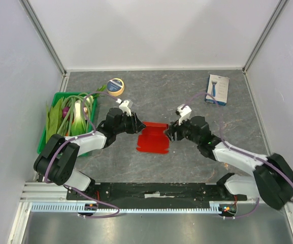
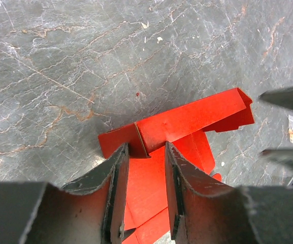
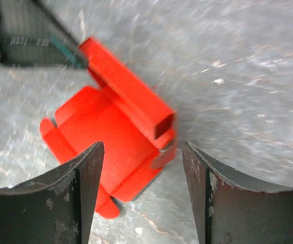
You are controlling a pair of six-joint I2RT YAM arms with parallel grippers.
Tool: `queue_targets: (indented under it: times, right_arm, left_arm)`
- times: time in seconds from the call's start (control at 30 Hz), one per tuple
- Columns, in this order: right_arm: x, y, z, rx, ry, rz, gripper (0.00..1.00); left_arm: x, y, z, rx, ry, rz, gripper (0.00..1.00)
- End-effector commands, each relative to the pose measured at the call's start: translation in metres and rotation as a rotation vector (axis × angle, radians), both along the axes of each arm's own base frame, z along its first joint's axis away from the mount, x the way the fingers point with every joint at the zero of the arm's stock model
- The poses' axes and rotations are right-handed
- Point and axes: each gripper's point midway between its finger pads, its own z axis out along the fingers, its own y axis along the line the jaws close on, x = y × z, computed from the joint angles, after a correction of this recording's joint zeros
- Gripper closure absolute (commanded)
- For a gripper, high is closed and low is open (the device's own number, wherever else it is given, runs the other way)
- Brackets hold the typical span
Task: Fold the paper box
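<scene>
The red paper box [image 1: 153, 136] lies mid-table, partly folded, with one long side wall [image 2: 192, 119] raised as a hollow strip. My left gripper [image 1: 138, 126] is at the box's left edge. Its jaws are mostly shut, with the fingertips [image 2: 122, 155] against the near end of the raised wall and the flat red panel showing in the gap. My right gripper [image 1: 170, 131] sits at the box's right edge, open wide [image 3: 142, 152]. The box [image 3: 105, 132] shows blurred ahead of its fingers, and nothing is pinched.
A green bin [image 1: 47, 145] of leafy vegetables stands at the left edge. A yellow tape roll [image 1: 116, 87] lies at the back, and a white-and-blue retail box [image 1: 217, 89] at the back right. White walls enclose the grey table.
</scene>
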Motion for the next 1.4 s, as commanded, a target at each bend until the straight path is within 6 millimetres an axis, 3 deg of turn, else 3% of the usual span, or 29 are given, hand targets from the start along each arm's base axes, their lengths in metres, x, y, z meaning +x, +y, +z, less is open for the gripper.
queue_targets:
  times: [0.0, 0.13, 0.2, 0.27, 0.33, 0.37, 0.5, 0.67, 1.0, 1.23, 1.37]
  right_arm:
    - [0.021, -0.045, 0.036, 0.045, -0.02, -0.255, 0.29]
    - [0.046, -0.107, 0.035, -0.036, -0.006, -0.5, 0.32]
    - [0.051, -0.113, 0.026, -0.103, 0.015, -0.515, 0.38]
    - [0.053, -0.106, 0.006, -0.182, 0.046, -0.434, 0.46]
    - [0.054, -0.093, -0.002, -0.207, 0.049, -0.343, 0.48]
    - [0.052, -0.086, -0.015, -0.229, 0.083, -0.297, 0.49]
    - [0.046, -0.045, -0.017, -0.232, 0.026, -0.12, 0.52]
    - [0.039, -0.02, -0.009, -0.137, -0.049, -0.022, 0.52]
    - [0.036, -0.001, -0.013, -0.133, -0.117, 0.049, 0.51]
    - [0.049, -0.005, -0.015, -0.164, -0.176, -0.015, 0.47]
    - [0.049, -0.003, -0.013, -0.15, -0.187, -0.01, 0.48]
  left_arm:
    - [-0.007, 0.001, -0.01, 0.012, 0.034, -0.003, 0.62]
    - [-0.007, 0.001, -0.011, 0.013, 0.039, -0.002, 0.62]
    - [-0.007, 0.001, -0.012, 0.015, 0.04, -0.001, 0.62]
    - [-0.007, 0.001, -0.012, 0.016, 0.039, -0.001, 0.62]
    - [-0.006, 0.001, -0.012, 0.017, 0.04, 0.0, 0.62]
    - [-0.007, 0.001, -0.012, 0.016, 0.041, -0.001, 0.62]
    - [-0.006, 0.001, -0.013, 0.016, 0.042, -0.003, 0.62]
    - [-0.006, 0.0, -0.011, 0.014, 0.04, -0.006, 0.62]
    - [-0.006, -0.001, -0.012, 0.012, 0.042, -0.011, 0.62]
    - [-0.007, -0.001, -0.016, 0.016, 0.05, -0.009, 0.62]
    - [-0.008, -0.004, -0.008, 0.001, 0.036, -0.028, 0.62]
